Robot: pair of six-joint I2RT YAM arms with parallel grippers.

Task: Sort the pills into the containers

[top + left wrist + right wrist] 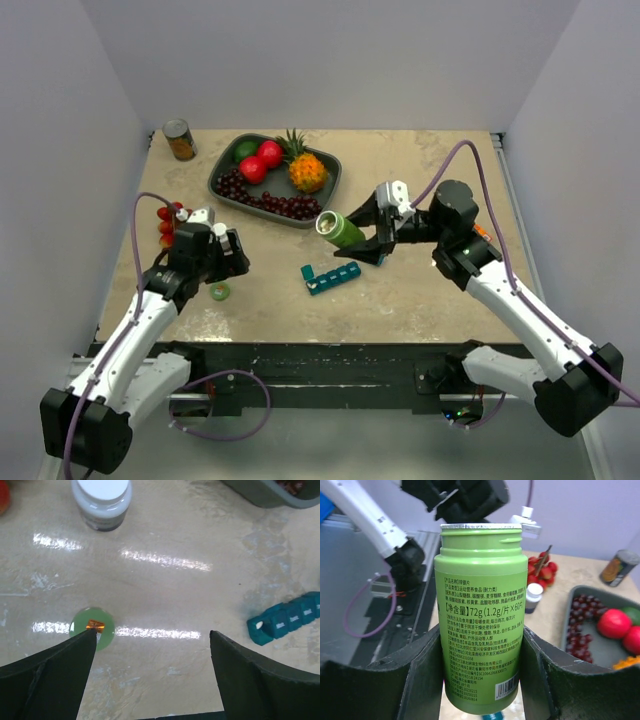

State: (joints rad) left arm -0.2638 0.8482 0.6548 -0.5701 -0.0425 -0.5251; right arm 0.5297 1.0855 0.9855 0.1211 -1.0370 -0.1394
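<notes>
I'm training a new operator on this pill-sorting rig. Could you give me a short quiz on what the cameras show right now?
1. True or false: the right end effector grips a green bottle.
2. What lies on the table by the open left end effector? A green cap, B spoon, C coin.
3. Fill in: the teal pill box lies near the fruit ___.
Key: 1 true; 2 A; 3 tray.
</notes>
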